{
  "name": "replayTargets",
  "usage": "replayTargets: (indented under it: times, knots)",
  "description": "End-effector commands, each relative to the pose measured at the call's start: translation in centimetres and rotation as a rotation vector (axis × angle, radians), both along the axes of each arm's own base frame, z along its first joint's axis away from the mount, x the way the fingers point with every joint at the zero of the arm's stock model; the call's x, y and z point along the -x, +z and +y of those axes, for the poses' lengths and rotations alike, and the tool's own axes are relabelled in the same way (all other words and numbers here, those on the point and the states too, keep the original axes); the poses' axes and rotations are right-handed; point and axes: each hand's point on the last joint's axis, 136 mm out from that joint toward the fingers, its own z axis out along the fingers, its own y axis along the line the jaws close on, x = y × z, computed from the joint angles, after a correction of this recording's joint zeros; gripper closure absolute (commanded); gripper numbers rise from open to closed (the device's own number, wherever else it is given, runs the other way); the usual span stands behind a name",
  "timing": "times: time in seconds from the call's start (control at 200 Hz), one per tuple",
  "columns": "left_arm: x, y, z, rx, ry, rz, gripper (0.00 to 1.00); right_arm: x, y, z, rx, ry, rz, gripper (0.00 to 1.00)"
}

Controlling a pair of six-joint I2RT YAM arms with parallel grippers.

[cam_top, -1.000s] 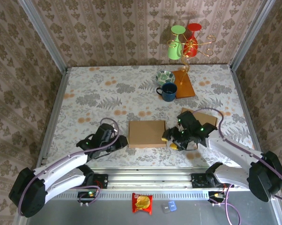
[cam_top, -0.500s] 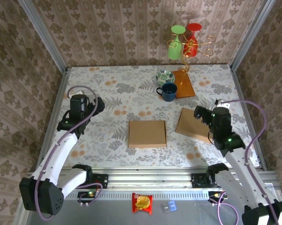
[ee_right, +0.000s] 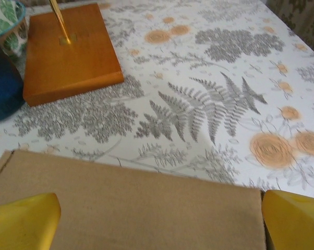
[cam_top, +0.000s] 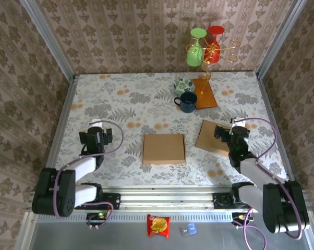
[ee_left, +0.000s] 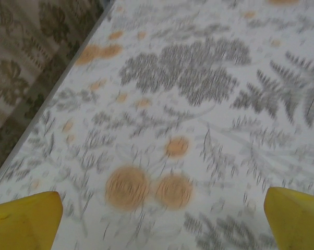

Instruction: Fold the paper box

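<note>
Here, the paper box (cam_top: pixel 164 148) lies flat and closed on the flowered worktop (cam_top: pixel 120 99), about midway between the two arms and touched by neither. Left of the box, well apart from it, the left pincer (cam_top: pixel 96 136) sits over bare worktop with its jaws spread wide. Its yellow fingertips (ee_left: pixel 24 221) show at the two lower corners of the left wrist view, with only printed leaves and orange flowers between them.

Right of the box, the right pincer (cam_top: pixel 231 133) is likewise wide apart and holds nothing. It sits over a flat cardboard sheet (cam_top: pixel 210 136), which lies just right of the box, slightly turned and not touching it.

Beyond the box, towards the back wall, stand a blue mug (cam_top: pixel 188 101), a patterned bowl (cam_top: pixel 183 85) just behind it, and a wooden base (cam_top: pixel 205 94) beside the mug. The base carries a gold wire stand (cam_top: pixel 206 73) with a green glass (cam_top: pixel 195 52) and a red glass (cam_top: pixel 213 49) hung on it. Nearer than the box, off the worktop, lies a snack packet (cam_top: pixel 158 225).
</note>
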Motion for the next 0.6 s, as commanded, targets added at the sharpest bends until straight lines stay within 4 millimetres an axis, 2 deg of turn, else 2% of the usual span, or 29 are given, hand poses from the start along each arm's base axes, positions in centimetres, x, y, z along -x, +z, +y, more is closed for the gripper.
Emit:
replayTargets:
  times: [0.0,0.095,0.22,0.37,0.485,0.595]
  knots:
    - [-3.5,4.5,-1.1,0.009,-0.096,-0.219,0.0,-2.6,3.3,0.5,0.005,0.053,-0.161,0.0]
    - [-4.9,3.8,-1.5,0.01,-0.148,-0.198,0.0,-4.2,3.3,0.4,-0.006,0.062,-0.183,0.0]
    - [-5.1,1.7,-0.2,0.044,-0.112,-0.224,0.0,-5.8,2.6,0.5,-0.003,0.09,-0.179,0.0]
    - [-5.2,1.8,0.0,0.034,-0.105,-0.235,0.0,-6.3,0.3,0.7,-0.006,0.109,-0.177,0.0]
    - [-6.0,1.3,0.8,0.073,-0.081,-0.181,0.0,-7.0,0.0,0.8,-0.008,0.111,-0.144,0.0]
    - [-6.2,1.2,0.6,0.069,-0.083,-0.167,0.0,-7.3,-0.2,0.7,0.023,0.081,-0.114,0.0]
